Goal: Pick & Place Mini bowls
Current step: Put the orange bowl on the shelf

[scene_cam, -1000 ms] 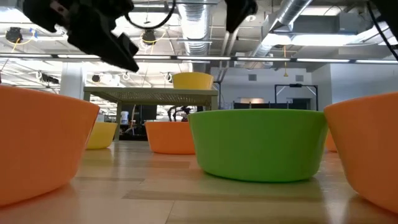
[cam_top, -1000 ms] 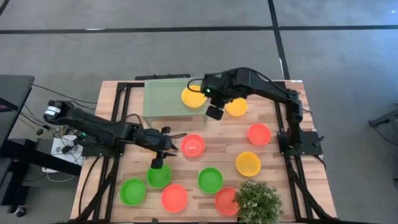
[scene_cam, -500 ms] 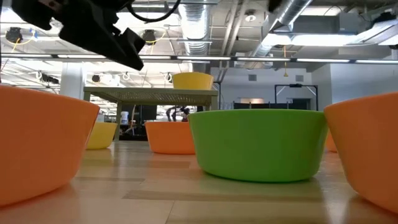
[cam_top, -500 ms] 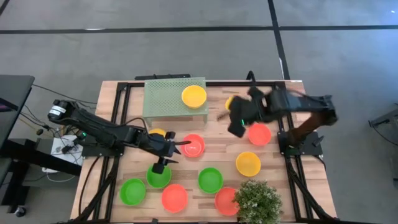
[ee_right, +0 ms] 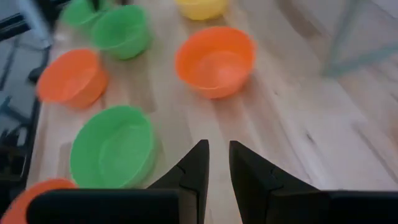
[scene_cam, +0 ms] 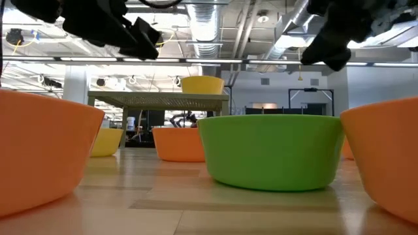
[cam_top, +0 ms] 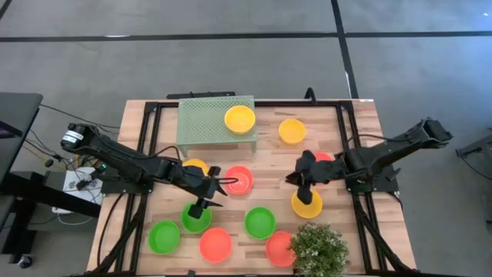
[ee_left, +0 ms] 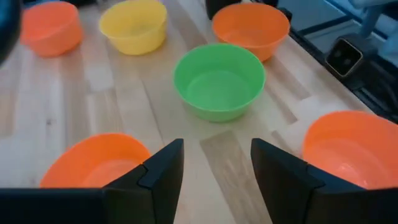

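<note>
Left tool open – red bowl just beside, untouched.

Both arms are matte black all over, chunky jointed links with thin black cables looping off them, the left arm has a silvery round cap at its base, and the fingers are plain angular black wedges.

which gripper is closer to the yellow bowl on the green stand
Left, by a small margin. The left gripper hovers by the middle red bowl, toward the front from the yellow bowl on the stand. The right gripper is farther off, over the table's right half.
</note>
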`<act>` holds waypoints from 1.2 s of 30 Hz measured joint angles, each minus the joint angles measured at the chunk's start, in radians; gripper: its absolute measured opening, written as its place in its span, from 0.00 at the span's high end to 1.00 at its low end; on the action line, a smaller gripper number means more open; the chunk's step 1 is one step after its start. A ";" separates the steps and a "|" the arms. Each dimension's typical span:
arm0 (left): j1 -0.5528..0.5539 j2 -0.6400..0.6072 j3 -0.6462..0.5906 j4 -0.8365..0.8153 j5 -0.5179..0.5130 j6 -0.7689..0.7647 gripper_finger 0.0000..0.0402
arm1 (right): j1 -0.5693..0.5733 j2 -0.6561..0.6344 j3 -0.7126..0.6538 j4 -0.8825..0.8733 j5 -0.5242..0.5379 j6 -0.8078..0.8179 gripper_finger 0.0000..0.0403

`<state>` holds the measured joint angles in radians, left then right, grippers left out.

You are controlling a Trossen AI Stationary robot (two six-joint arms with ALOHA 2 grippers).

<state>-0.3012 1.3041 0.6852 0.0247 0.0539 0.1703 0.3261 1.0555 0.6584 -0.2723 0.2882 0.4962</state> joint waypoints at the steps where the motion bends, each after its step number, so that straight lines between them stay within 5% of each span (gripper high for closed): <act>1: 0.000 0.018 0.000 0.015 0.002 0.000 0.53 | 0.006 0.000 -0.024 0.051 0.000 -0.036 0.86; 9: 0.000 0.156 -0.001 0.110 -0.003 0.027 0.54 | -0.008 0.011 -0.038 0.200 -0.065 -0.155 0.86; 29: 0.098 0.334 -0.001 0.131 -0.139 0.008 0.54 | -0.007 0.010 -0.038 0.205 -0.081 -0.218 0.86; 36: 0.093 0.321 0.000 0.133 -0.135 0.027 0.77 | -0.007 0.010 -0.038 0.205 -0.081 -0.218 0.86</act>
<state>-0.2081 1.6247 0.6848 0.1581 -0.0809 0.1972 0.3187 1.0657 0.6209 -0.0669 0.2070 0.2787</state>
